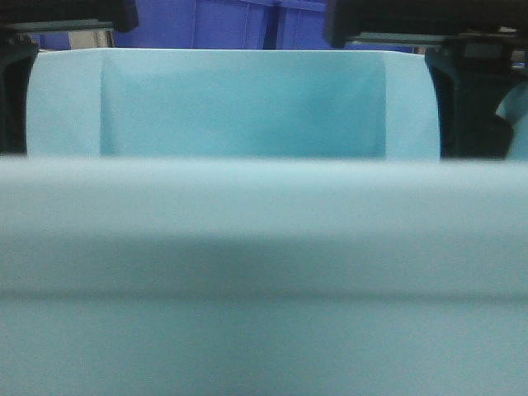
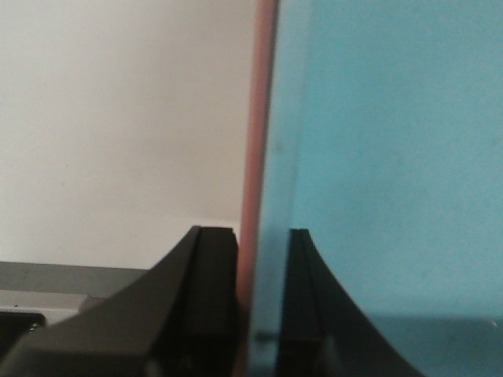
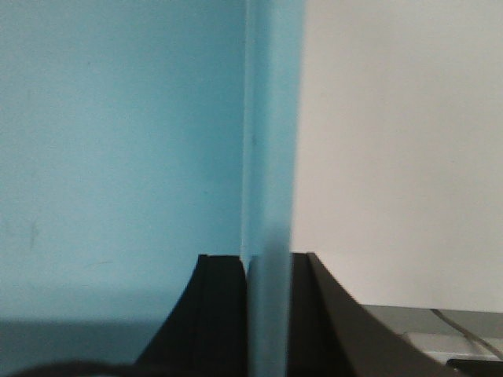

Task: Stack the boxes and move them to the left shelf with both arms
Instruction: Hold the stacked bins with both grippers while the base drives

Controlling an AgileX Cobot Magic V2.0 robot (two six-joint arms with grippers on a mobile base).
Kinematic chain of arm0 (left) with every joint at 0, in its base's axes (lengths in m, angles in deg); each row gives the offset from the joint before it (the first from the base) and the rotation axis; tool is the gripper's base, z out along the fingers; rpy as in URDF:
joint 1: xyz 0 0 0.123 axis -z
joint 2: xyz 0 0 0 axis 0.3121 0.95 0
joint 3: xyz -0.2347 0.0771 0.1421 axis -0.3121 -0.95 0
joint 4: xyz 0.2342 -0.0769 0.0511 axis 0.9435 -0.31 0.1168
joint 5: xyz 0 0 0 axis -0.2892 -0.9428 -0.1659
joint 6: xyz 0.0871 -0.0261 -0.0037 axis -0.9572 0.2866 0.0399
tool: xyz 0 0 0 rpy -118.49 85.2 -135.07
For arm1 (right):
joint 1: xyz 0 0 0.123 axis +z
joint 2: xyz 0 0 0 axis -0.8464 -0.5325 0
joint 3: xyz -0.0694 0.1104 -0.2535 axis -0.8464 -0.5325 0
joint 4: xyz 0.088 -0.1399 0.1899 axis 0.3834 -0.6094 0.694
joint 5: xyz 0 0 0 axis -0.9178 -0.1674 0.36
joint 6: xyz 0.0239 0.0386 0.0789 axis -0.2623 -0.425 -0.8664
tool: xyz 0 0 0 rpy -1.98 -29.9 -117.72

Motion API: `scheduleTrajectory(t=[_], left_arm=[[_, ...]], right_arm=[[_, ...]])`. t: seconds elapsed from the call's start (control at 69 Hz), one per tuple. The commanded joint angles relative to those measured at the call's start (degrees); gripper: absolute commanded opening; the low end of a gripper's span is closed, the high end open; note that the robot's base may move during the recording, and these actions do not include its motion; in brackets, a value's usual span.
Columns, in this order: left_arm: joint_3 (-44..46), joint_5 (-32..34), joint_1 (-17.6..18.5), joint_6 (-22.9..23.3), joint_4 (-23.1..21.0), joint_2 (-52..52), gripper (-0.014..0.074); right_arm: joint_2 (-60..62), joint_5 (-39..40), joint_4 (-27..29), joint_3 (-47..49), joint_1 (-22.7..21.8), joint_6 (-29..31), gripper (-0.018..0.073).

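Left gripper (image 2: 258, 236) and right gripper (image 3: 263, 259) are each clamped on an opposite wall of the light blue tub (image 1: 247, 107), which fills the front view; the left one also pinches a sliver of the salmon pink tub (image 2: 253, 118). Stacking looks done (blue seemingly nested in pink), but no steel shelf is in sight, so I'd judge the carry and set-down remain.

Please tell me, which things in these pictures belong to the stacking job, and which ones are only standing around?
Part of the job:
- light sky blue plastic tub
- salmon pink plastic tub, only a thin edge showing
- left gripper, shut on both tubs' walls
- right gripper, shut on the blue tub's wall

Only standing around:
- dark blue plastic crates behind
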Motion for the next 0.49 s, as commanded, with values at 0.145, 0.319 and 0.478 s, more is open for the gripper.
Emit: scheduleTrajectory(t=[0.145, 0.319, 0.478], left_arm=[[1.89, -5.09, 0.65, 0.87, 0.15, -2.16, -0.001], [1.89, -5.09, 0.65, 0.87, 0.15, -2.16, -0.001], [1.89, -5.09, 0.65, 0.87, 0.15, -2.16, -0.001]], right_arm=[[2.15, 1.53, -0.9, 1.81, 0.21, 0.19, 0.0057], [2.15, 1.53, -0.9, 1.81, 0.21, 0.19, 0.0057], [2.15, 1.53, -0.9, 1.81, 0.21, 0.19, 0.0057]])
